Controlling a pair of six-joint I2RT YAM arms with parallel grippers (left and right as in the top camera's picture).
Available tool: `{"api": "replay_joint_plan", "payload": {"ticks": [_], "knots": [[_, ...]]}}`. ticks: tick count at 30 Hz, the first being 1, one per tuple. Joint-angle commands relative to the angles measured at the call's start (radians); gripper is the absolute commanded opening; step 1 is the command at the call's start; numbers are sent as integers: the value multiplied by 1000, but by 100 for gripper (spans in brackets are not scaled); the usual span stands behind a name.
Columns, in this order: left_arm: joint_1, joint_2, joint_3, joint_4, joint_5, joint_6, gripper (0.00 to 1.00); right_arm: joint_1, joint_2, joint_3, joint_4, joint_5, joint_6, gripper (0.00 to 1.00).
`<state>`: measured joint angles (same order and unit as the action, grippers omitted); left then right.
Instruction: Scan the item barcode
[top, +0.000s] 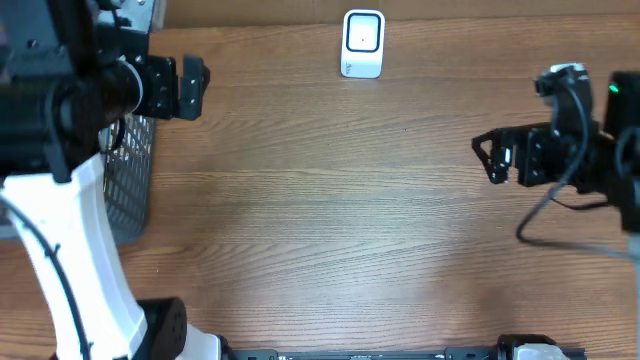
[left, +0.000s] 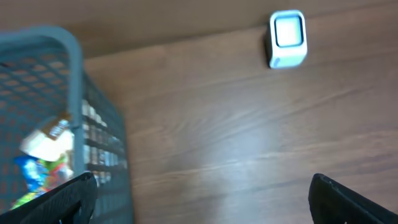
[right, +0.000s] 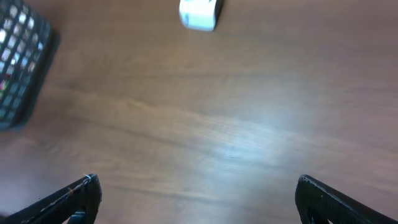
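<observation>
A small white barcode scanner (top: 362, 43) stands upright at the far middle of the wooden table, also seen from the left wrist (left: 288, 38) and the right wrist (right: 199, 14). Packaged items (left: 43, 155), one white and brown and one brightly coloured, lie inside a grey mesh basket (left: 74, 93) at the left. My left gripper (top: 192, 86) hovers open beside the basket's far corner, nothing between its fingers (left: 74, 196). My right gripper (top: 488, 158) hangs open over the right side of the table, empty, pointing left. No barcode shows.
The grey basket (top: 135, 190) sits at the table's left edge, partly under my left arm; its corner shows in the right wrist view (right: 22, 59). Bare wooden tabletop (top: 330, 200) lies between the two grippers.
</observation>
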<state>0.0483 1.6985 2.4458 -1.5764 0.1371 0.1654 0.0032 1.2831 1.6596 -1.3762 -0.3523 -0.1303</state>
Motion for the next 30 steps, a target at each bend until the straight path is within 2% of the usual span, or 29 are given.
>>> {"api": "replay_joint_plan", "payload": {"ticks": [1, 4, 8, 10, 20, 27, 30], "knots": [[3, 50, 22, -12, 43, 16, 100, 2, 47, 28, -9, -95, 2, 100], [12, 62, 22, -12, 19, -45, 100, 2, 81, 28, -16, -95, 2, 100], [68, 51, 68, -19, -132, -235, 100, 2, 89, 28, -18, -95, 2, 100], [114, 45, 101, -39, -138, -259, 100, 2, 88, 28, -18, -95, 2, 100], [496, 55, 142, -88, -139, -304, 100, 2, 88, 28, -21, -95, 3, 100], [547, 179, 142, -35, -140, -298, 100, 2, 88, 28, -19, -95, 2, 100], [547, 251, 142, -6, -140, -254, 100, 2, 88, 28, -21, -95, 2, 100]]}}
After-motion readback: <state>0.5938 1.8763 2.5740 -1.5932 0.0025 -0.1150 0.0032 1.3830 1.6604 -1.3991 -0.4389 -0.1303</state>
